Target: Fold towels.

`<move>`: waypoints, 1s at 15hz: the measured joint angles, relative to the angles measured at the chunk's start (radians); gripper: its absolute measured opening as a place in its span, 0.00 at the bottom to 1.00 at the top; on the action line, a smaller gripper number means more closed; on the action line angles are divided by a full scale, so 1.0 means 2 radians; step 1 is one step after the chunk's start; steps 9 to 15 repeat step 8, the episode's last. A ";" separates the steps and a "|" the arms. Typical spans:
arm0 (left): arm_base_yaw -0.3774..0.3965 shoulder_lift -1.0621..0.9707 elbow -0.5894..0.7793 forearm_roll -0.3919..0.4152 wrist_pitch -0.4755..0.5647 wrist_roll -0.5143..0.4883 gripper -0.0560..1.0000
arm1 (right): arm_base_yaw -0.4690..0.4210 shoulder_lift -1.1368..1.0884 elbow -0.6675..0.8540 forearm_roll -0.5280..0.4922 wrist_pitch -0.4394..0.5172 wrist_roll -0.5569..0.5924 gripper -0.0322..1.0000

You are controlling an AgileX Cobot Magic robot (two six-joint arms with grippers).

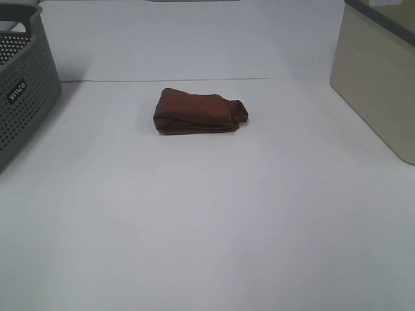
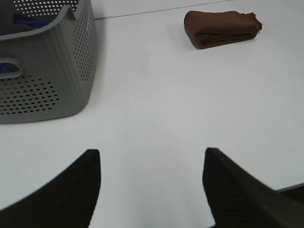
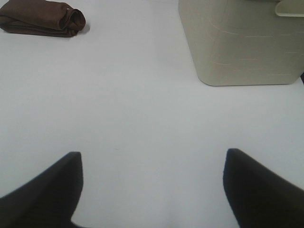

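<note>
A grey perforated plastic laundry basket [image 1: 19, 84] stands at the far left of the white table [image 1: 207, 227], its wall pierced with rows of small round holes. A small dark label on the basket's wall carries pale lettering, too small to read with certainty. In the left wrist view something blue [image 2: 7, 69] shows through the basket's handle opening. At the far right stands a beige smooth-walled plastic bin [image 1: 379, 78] with a darker rim. Nothing lies between either container and the middle of the table.

The dark reddish-brown terry cloth towel [image 1: 198, 112] lies folded into a compact, thick rectangle on the far middle of the table, well apart from both the basket and the bin. Its right end is bunched into a rounded lump, while the left end is squarer, with layered edges showing along the near side.

The left gripper [image 2: 152, 190] hangs well above bare table near the basket, its two dark fingers [image 2: 71, 190] spread wide with nothing between them. The right gripper [image 3: 152, 190] is likewise over bare table near the bin, fingers [image 3: 256, 190] parted and holding nothing. Both point toward the towel from a distance.
</note>
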 joint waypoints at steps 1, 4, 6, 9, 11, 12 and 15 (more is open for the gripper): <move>0.000 0.000 0.000 0.000 0.000 0.000 0.63 | 0.000 0.000 0.000 0.000 0.000 0.000 0.77; 0.000 0.000 0.000 0.000 0.000 0.000 0.63 | 0.000 0.000 0.000 0.000 0.000 0.000 0.77; 0.000 0.000 0.000 0.000 0.000 0.000 0.63 | 0.000 0.000 0.000 0.000 0.000 0.000 0.77; 0.000 0.000 0.000 0.000 0.000 0.000 0.63 | 0.000 0.000 0.000 0.000 0.000 0.000 0.77; 0.000 0.000 0.000 0.000 0.000 0.000 0.63 | 0.000 0.000 0.000 0.000 0.000 0.000 0.77; 0.000 0.000 0.000 0.000 0.000 0.000 0.63 | 0.000 0.000 0.000 0.000 0.000 0.000 0.77; 0.000 0.000 0.000 0.000 0.000 0.000 0.63 | 0.000 0.000 0.000 0.000 0.000 0.000 0.77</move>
